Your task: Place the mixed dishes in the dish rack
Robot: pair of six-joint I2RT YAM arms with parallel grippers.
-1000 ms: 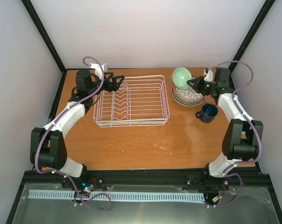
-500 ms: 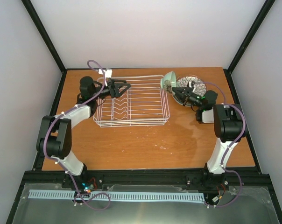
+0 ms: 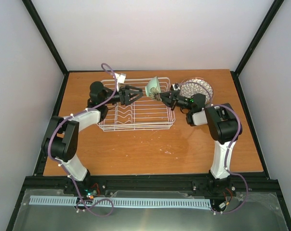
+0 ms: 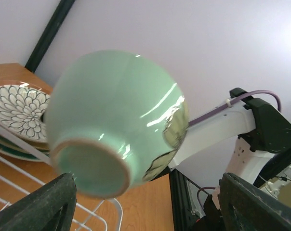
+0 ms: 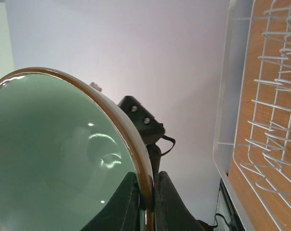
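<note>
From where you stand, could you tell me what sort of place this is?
Probably a robot test cell, not a kitchen: plain white wall panels in a black frame, two robot arms bolted to a wooden table, a white wire dish rack.

light: bright, even | shadows: faint | glare: highlights on pale-green cup [image 4: 116,120] | wrist views: slightly soft

White wire dish rack [image 3: 136,108], rectangular, wavy upright dividers: sits flat on the orange-brown wooden worktop [image 3: 184,139].

Small pale-green glazed ceramic cup [image 3: 152,87], brown rim, bare foot ring: in the air over the rack's far right corner. Tipped on its side, foot toward the rack's left end. Rim pinched by the right end effector [image 5: 145,190].

Brown petal-patterned plate [image 3: 197,88]: just right of the rack's far end, topmost of a stack. Teal plate [image 4: 10,151] edges show beneath it.
</note>
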